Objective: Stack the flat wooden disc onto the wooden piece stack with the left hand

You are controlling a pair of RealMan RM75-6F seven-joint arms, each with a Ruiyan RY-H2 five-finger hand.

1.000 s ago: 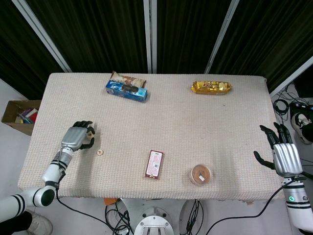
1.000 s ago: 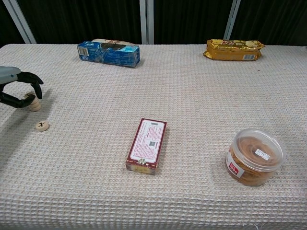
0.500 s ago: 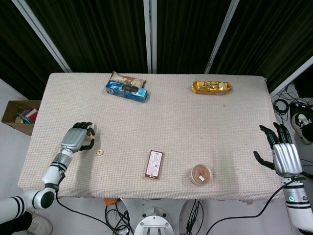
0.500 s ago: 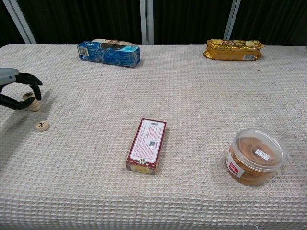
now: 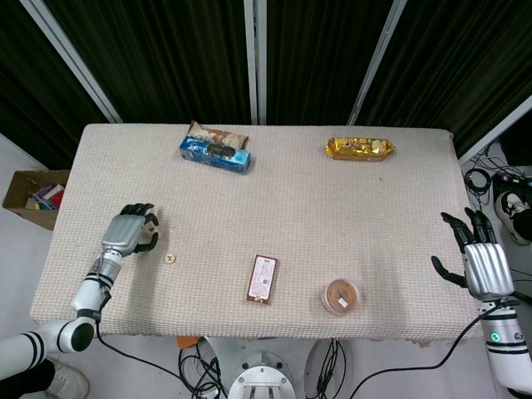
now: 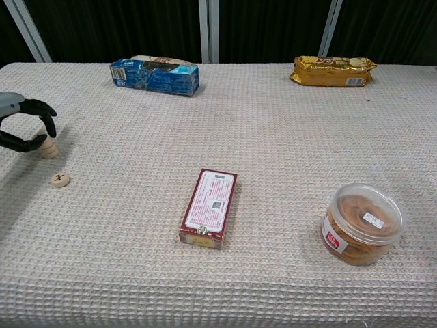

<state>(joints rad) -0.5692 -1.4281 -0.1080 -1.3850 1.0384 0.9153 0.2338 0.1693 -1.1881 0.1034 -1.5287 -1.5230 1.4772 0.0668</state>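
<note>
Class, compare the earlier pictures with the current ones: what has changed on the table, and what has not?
The left robot hand has drawn back slightly toward the table's left edge, its fingers lifting around the wooden piece stack; whether they touch it is unclear. The loose disc marked with an x, the red box, the plastic tub, both snack packs and the right robot hand stayed put.

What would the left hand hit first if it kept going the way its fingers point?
Probably the wooden piece stack: the left hand has fingers right at it. Contact is unclear.
</note>
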